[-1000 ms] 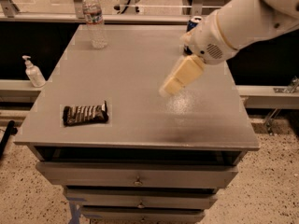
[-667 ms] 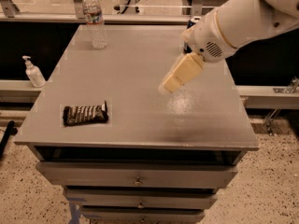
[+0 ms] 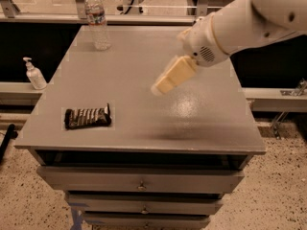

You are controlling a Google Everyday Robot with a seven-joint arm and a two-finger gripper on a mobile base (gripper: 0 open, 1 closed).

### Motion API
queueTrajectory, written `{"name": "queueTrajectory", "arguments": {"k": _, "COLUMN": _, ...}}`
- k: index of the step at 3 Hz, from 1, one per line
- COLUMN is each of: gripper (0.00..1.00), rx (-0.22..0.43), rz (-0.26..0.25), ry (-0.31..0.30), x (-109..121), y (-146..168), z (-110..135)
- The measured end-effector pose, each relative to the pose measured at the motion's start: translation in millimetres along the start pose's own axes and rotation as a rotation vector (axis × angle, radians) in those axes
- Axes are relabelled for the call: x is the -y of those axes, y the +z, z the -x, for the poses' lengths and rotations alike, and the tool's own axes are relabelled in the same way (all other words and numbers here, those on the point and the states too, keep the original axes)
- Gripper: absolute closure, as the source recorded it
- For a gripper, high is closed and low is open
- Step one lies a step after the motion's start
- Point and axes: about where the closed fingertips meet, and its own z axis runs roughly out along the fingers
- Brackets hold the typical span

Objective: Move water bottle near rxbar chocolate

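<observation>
Your hand (image 3: 163,86) hangs over the middle of the table (image 3: 201,114), at the end of the white arm (image 3: 240,25) that reaches in from the upper right of the view. It points down and to the left, above the surface and touching nothing. You cannot tell from this angle whether it is open or closed, and nothing shows in its grip.

The water bottle (image 3: 97,20) stands upright well beyond the hand and off to its left, near the far left corner of the table, cap on. The chocolate bar (image 3: 88,117) lies flat to the left of the hand and closer to the front edge, its long side running roughly along that edge. Bottle and bar are well apart, with the hand to the right of both.

Farther left than the bar, off the table, a small pump bottle (image 3: 34,74) sits on a lower ledge. Below the hand, under the tabletop, you see a stack of drawers (image 3: 139,181).
</observation>
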Motion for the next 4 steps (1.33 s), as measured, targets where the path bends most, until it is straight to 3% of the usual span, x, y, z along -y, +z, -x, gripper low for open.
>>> {"name": "queueTrajectory", "arguments": {"k": 1, "gripper": 0.0, "rx": 0.15, "rz": 0.003, "ry": 0.024, "x": 13.4, "y": 63.8, "z": 36.5}}
{"name": "queueTrajectory", "arguments": {"k": 3, "gripper": 0.0, "rx": 0.409, "rz": -0.064, "ry": 0.048, "x": 66.5, "y": 166.8, "z": 122.1}}
{"name": "queueTrajectory", "arguments": {"k": 4, "gripper": 0.0, "rx": 0.471, "rz": -0.114, "ry": 0.052, "x": 98.5, "y": 205.3, "z": 153.0}}
